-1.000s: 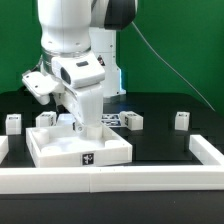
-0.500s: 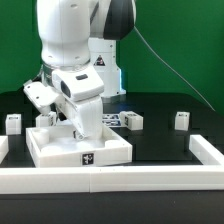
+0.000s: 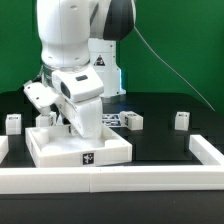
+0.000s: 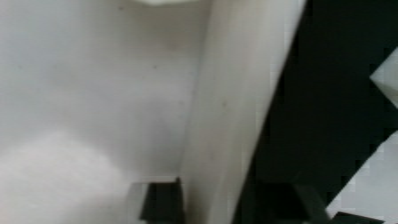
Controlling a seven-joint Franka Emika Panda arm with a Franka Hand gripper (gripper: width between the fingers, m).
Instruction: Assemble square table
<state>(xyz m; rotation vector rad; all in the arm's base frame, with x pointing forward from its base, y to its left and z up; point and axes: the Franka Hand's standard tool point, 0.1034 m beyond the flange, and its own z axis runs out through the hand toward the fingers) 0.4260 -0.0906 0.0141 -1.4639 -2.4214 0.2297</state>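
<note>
The white square tabletop [image 3: 60,148] lies on the black table at the exterior view's front left, rim up, with a tag on its front wall. My gripper [image 3: 87,128] reaches down at its back wall. In the wrist view the gripper [image 4: 214,200] straddles the tabletop's raised rim [image 4: 222,100]. The dark fingers [image 4: 164,200] press on both sides of the rim, and the tray floor [image 4: 89,100] lies beside it. Several small white legs stand behind: two at the left [image 3: 14,122] [image 3: 45,118], one mid [image 3: 133,121], one right [image 3: 182,120].
The marker board [image 3: 112,117] lies flat behind the tabletop, by the robot base. White border rails run along the front [image 3: 120,180] and the right [image 3: 208,150] of the black table.
Since one second ago the wrist and hand have turned and shifted a little down. The gripper's fingers have closed in the last half second. The tabletop has stayed put.
</note>
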